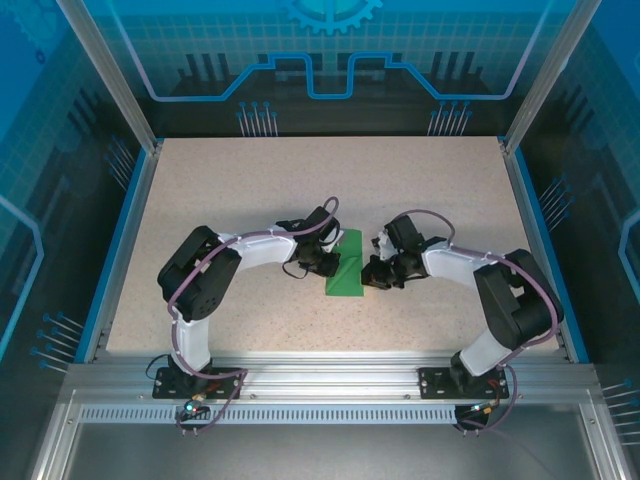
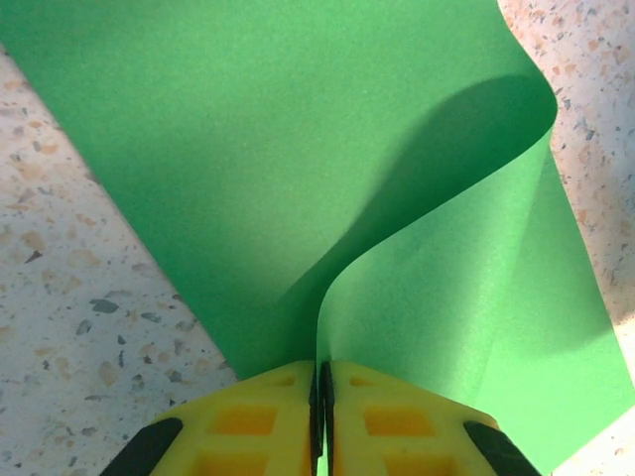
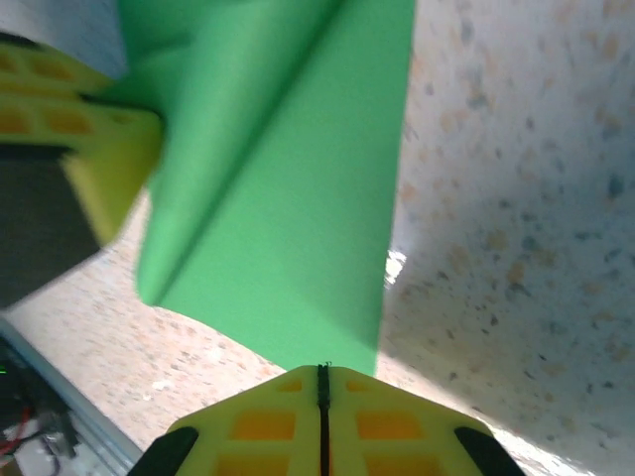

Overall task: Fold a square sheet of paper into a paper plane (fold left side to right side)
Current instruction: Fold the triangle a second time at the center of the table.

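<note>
The square sheet of paper [image 1: 346, 266] is bright green and lies mid-table as a narrow, partly folded strip between both grippers. My left gripper [image 1: 325, 262] is at its left side. In the left wrist view the yellow fingers [image 2: 268, 416] are shut on one edge of the sheet [image 2: 298, 149], and that layer curls up off the flat layer beneath. My right gripper [image 1: 377, 273] is at the sheet's right side. Its jaws [image 3: 322, 369] are shut at the near edge of the paper [image 3: 288, 198]; I cannot tell whether paper is pinched there.
The speckled beige tabletop [image 1: 250, 190] is bordered by blue rails and an aluminium frame [image 1: 320, 375] at the near edge. The left gripper's yellow finger [image 3: 104, 169] shows against the sheet in the right wrist view. Both arms bend inward toward the centre.
</note>
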You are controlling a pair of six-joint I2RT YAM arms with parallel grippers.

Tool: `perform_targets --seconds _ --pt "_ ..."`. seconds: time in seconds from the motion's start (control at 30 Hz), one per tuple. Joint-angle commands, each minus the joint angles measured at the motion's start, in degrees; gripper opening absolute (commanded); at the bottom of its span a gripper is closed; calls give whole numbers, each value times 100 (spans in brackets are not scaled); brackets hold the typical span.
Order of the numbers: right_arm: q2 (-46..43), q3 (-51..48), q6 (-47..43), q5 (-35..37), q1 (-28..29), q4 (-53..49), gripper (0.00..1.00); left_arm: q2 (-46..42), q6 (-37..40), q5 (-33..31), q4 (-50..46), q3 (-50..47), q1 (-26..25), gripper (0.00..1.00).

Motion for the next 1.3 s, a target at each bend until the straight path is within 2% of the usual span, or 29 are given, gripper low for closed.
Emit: perform_targets --seconds 0.0,0.2,0.57,1.27 --pt "-97 -130 471 -430 -94 935 8 62 102 67 -68 -130 42 13" --pt "140 -29 984 -287 -96 1754 7 88 76 97 -7 -150 33 13" --pt "986 525 1051 -371 128 1911 7 106 84 72 -14 -152 27 13" --pt "1443 892 590 30 218 1064 7 141 126 35 -108 -106 27 13"
